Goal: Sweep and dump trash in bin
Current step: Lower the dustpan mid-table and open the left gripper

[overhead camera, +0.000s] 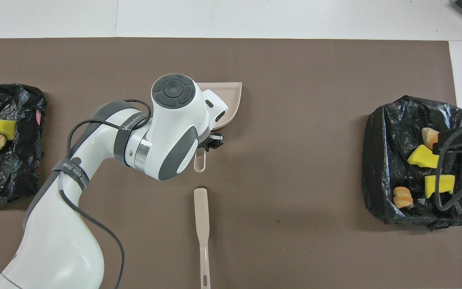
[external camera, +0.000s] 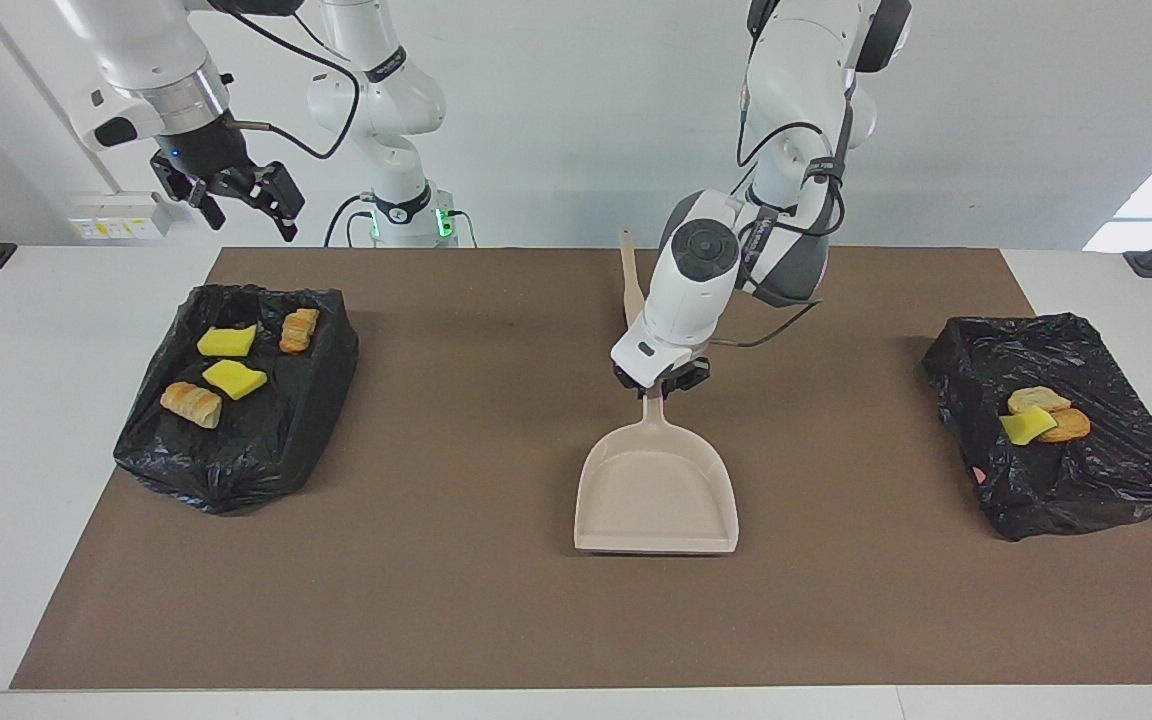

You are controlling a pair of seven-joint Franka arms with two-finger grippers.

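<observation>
The trash lies in two bins lined with black bags. The bin (external camera: 236,460) at the right arm's end holds two yellow sponge bits (external camera: 227,341) and two bread-like lumps (external camera: 191,403). The bin (external camera: 1086,490) at the left arm's end holds a green-and-yellow sponge piece (external camera: 1028,427) and two tan lumps (external camera: 1039,399). The beige dustpan (external camera: 656,490) is held empty just above mid-mat. My left gripper (external camera: 658,385) is low over its handle, fingers closed on it. My right gripper (external camera: 241,205) is open and empty, raised over the bin at its end.
The beige brush (overhead camera: 201,212) lies on the brown mat (overhead camera: 295,241), nearer to the robots than the dustpan and in line with its handle. In the overhead view the bins stand at the mat's two ends (overhead camera: 383,160) (overhead camera: 14,168).
</observation>
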